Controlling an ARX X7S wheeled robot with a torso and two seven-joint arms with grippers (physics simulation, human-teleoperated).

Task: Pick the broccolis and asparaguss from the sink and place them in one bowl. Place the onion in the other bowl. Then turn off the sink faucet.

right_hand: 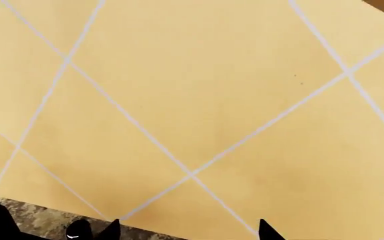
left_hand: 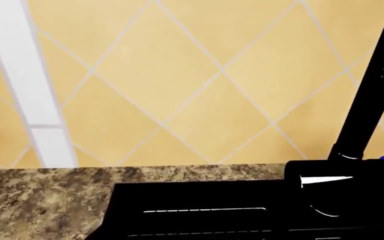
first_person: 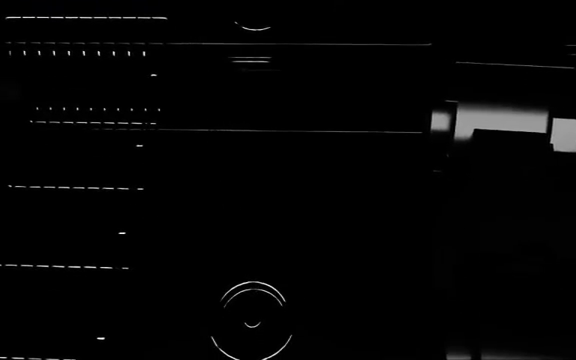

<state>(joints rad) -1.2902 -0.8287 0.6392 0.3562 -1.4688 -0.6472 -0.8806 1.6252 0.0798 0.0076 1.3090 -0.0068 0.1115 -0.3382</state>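
From where I sit, the head view gives me almost nothing: it is nearly black, with a few thin white outlines and one grey cylindrical robot part (first_person: pixel 503 124) at its right side. I take it the camera is looking down at the black sink.

The left wrist view looks at a yellow tiled wall with pale diagonal grout lines (left_hand: pixel 199 90), a white vertical strip (left_hand: pixel 25 85) on it, and the back edge of a brown speckled granite countertop (left_hand: pixel 38 200) meeting that wall. A black shiny faucet-like fixture with a slanted neck (left_hand: pixel 372 100) rises from the counter's back edge; I judge it is the sink faucet, but I cannot be sure. The left gripper's own fingertips just show at the bottom edge.

The right wrist view shows the same tiled wall and a sliver of countertop. The right gripper (right_hand: pixel 188 231) shows only two black fingertips (right_hand: pixel 267 231), set well apart with nothing between them, so it is spread and empty.

No broccoli, asparagus, onion, bowl or water shows anywhere, so I cannot tell where they are or what has been sorted. If the vegetables are done, the faucet would be what remains.
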